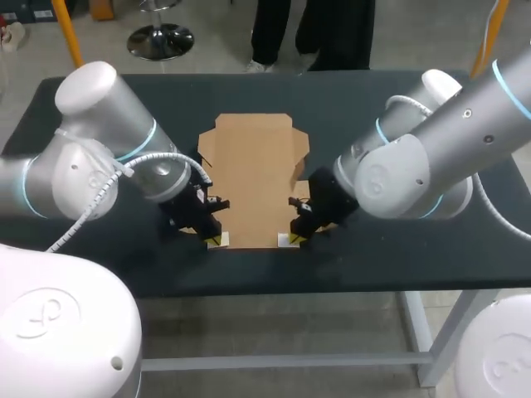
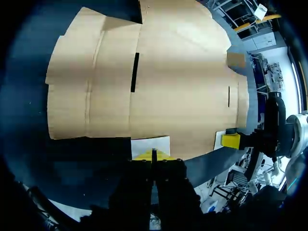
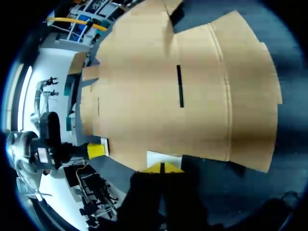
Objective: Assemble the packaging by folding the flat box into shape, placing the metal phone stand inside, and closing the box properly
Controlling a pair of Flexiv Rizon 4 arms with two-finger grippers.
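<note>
Fold step: box [image 1: 253,178] flat. L gripper [image 1: 213,237] & R gripper [image 1: 294,237] tips together, pinching near tabs [image 2: 150,145]; nxt fold sides up

Table [image 1: 348,108]: one, dark matte top, rectangular, far corners rounded. Pale metal frame [image 1: 274,361] under near edge, leg [image 1: 440,340] at near right corner. Left white patch [image 1: 219,241] and right white patch [image 1: 284,240]: small, flat on top, near front edge, well apart; material cannot tell.
</note>
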